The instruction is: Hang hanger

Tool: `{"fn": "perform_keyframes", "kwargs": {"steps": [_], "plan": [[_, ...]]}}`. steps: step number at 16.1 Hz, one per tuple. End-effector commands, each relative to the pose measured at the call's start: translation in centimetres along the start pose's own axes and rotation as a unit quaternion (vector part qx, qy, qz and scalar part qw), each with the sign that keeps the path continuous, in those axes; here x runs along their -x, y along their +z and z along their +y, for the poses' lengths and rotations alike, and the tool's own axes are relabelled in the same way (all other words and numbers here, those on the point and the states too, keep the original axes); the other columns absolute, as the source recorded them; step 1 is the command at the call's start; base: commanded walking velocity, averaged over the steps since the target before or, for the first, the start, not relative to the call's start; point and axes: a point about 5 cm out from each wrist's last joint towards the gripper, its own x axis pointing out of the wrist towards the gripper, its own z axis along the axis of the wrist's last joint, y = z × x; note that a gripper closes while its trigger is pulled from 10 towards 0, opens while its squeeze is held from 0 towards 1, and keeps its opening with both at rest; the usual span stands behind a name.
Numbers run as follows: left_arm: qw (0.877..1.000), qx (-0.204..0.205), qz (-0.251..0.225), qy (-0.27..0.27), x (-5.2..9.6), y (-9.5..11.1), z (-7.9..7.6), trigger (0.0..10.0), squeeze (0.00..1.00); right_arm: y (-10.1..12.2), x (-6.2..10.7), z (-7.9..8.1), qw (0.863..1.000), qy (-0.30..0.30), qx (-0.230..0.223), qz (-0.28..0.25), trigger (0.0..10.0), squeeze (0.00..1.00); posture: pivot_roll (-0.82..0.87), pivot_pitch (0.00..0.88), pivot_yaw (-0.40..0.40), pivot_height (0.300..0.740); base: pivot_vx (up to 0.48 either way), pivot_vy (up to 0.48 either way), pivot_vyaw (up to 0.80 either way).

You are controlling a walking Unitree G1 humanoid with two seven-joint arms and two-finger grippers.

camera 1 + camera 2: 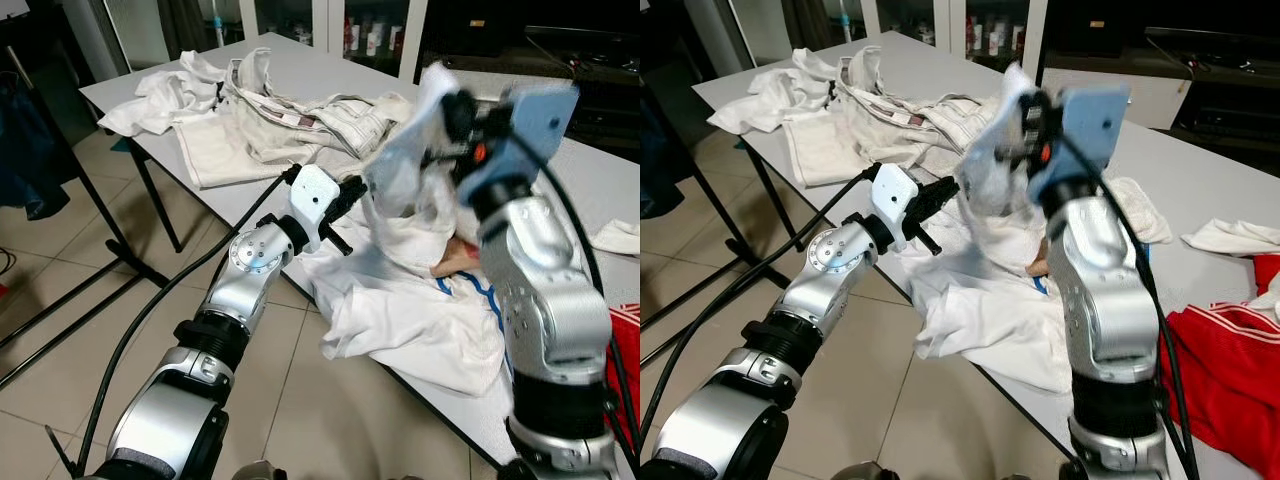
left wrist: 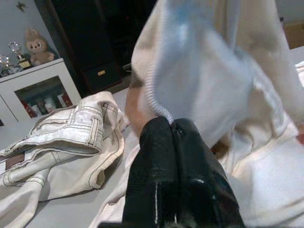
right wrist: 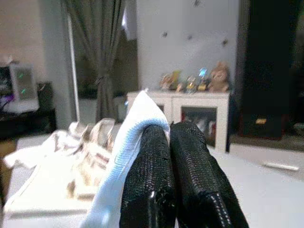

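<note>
Hanger (image 1: 455, 262), as best I can judge, is the blue piece poking out from under the white shirt (image 1: 400, 310) at the counter (image 1: 300, 60) edge; the frame is blurred there, so I hold that loosely. The right end effector (image 3: 168, 130) is raised above the counter, its fingers pinched tight on the shirt's blue-ribbed edge. The left end effector (image 1: 350, 190) has its fingers pressed together with the tips against the same cloth; I cannot tell whether any fabric is nipped between them.

My worry is that I lift cloth alone: the hanger could slide out and drop off the near edge onto the floor, since the shirt already drapes over that edge. A thin pinch on ribbing may also slip.

Room is mixed. The pale pile (image 1: 270, 120) crowds the far left of the counter, and a red garment (image 1: 1230, 360) lies to the right. The black rack (image 1: 100, 215) stands well apart to the left across open tile, but the left arm's cable (image 1: 150, 320) trails low there and could snag on a swing toward it.
</note>
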Motion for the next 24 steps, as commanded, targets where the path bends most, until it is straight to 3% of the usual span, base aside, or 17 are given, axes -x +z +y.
{"fn": "perform_keyframes", "kwargs": {"steps": [1, 6, 9, 13, 16, 17, 18, 20, 22, 24], "plan": [[1.000, -0.013, -0.012, 0.000, -0.2, 0.6, 0.2, 0.0, 0.00, -0.6, 0.4, 0.2, 1.000, 0.014, 0.001, 0.016, 10.0, 0.00, -0.03, 0.000, 0.041, 0.723, 0.000, 0.000, 0.00], [1.000, -0.010, -0.016, -0.009, 0.0, 0.6, 0.1, 0.0, 0.00, -2.3, 1.2, -1.7, 0.998, -0.023, 0.020, 0.056, 10.0, 0.00, -0.03, 0.000, 0.045, 0.723, 0.000, 0.000, 0.00], [0.999, -0.009, -0.021, -0.025, 0.4, 0.6, 0.0, 0.0, 0.00, -3.7, 1.4, -4.7, 0.989, -0.095, 0.057, 0.099, 10.0, 0.00, -0.02, 0.000, 0.044, 0.723, 0.000, 0.000, 0.00], [0.998, -0.009, -0.025, -0.056, 0.8, 0.6, -0.6, 0.0, 0.00, -3.3, 0.9, -6.0, 0.979, -0.159, 0.079, 0.099, 10.0, 0.00, -0.02, 0.000, 0.043, 0.723, 0.000, 0.000, 0.00], [0.998, -0.010, -0.030, -0.063, 0.8, 1.0, -0.6, 0.0, 0.00, -5.5, 1.3, -5.9, 0.969, -0.119, 0.141, 0.163, 10.0, 0.00, -0.02, 0.000, 0.042, 0.723, 0.000, 0.000, 0.00], [0.997, -0.009, -0.031, -0.064, 0.8, 1.1, -0.5, 0.0, 0.00, -6.6, 1.8, -5.8, 0.963, -0.094, 0.161, 0.194, 10.0, 0.34, -0.02, 0.000, 0.042, 0.723, 0.000, 0.000, 0.00], [0.997, -0.010, -0.031, -0.067, 0.8, 1.1, -0.6, 0.0, 0.00, -7.2, 2.2, -5.7, 0.959, -0.079, 0.170, 0.210, 10.0, 1.00, -0.02, 0.000, 0.041, 0.723, 0.000, 0.000, 0.00], [0.997, -0.009, -0.029, -0.072, 0.9, 1.1, -0.7, 0.0, 0.00, -7.7, 2.9, -5.5, 0.955, -0.050, 0.179, 0.233, 10.0, 1.00, -0.03, 0.000, 0.044, 0.723, 0.000, 0.000, 0.00], [0.997, -0.008, -0.028, -0.074, 0.9, 1.0, -0.8, 0.0, 0.00, -7.2, 3.0, -5.7, 0.957, -0.043, 0.176, 0.228, 10.0, 0.00, -0.03, 0.000, 0.046, 0.723, 0.000, 0.000, 0.00], [0.997, -0.007, -0.027, -0.076, 0.9, 1.0, -0.9, 0.0, 0.00, -6.3, 3.2, -7.1, 0.958, -0.070, 0.177, 0.215, 10.0, 0.00, -0.03, 0.000, 0.046, 0.723, 0.000, 0.000, 0.00]]}}
